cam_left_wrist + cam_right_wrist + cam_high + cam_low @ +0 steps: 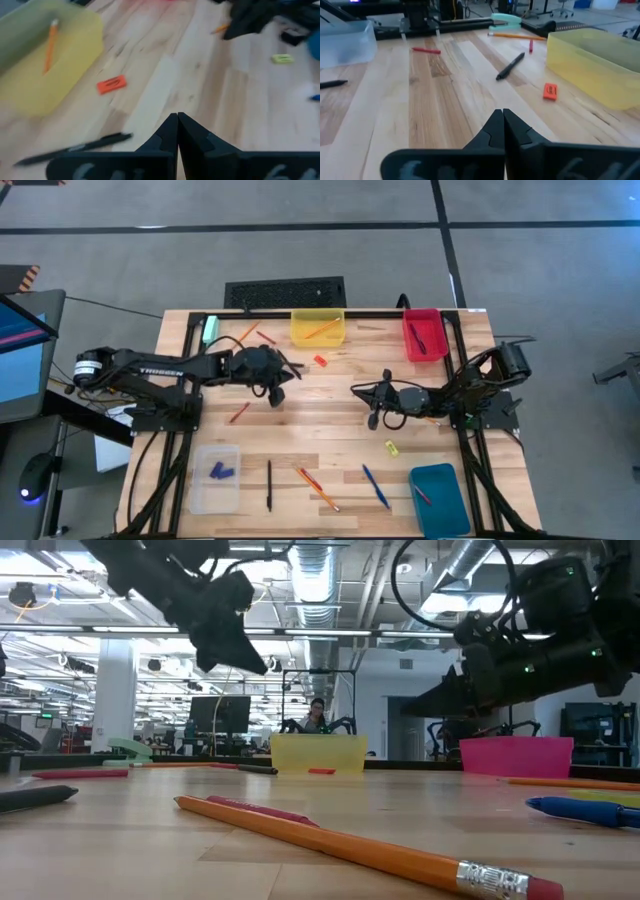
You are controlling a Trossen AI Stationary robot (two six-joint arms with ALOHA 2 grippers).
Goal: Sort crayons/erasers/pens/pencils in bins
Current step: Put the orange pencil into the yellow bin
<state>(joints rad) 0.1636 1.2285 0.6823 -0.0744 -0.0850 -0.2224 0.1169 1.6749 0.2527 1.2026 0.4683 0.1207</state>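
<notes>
**Both pincers empty above a table with stationery left to sort**

From above, the left pincer [283, 373] hangs over the table [330, 430] near the yellow bin [317, 328], with a red-orange eraser [321, 361] and a black pen [294, 367] just beside it. The right pincer [360, 391] sits mid-table. Pencils, pens and a yellow eraser [392, 448] lie loose toward the near edge, between the clear bin [215, 478] and the teal bin [440, 498]; the red bin [422, 335] is at the far side.

At table height, an orange pencil [350, 845] lies closest, both arms raised clear of it.

The left wrist view shows fingers [167, 135] pressed together, holding nothing. Spreading them before descending, and straddling the pen across its width, would serve best.

The right wrist view likewise shows fingers [495, 129] pressed together, empty.
</notes>
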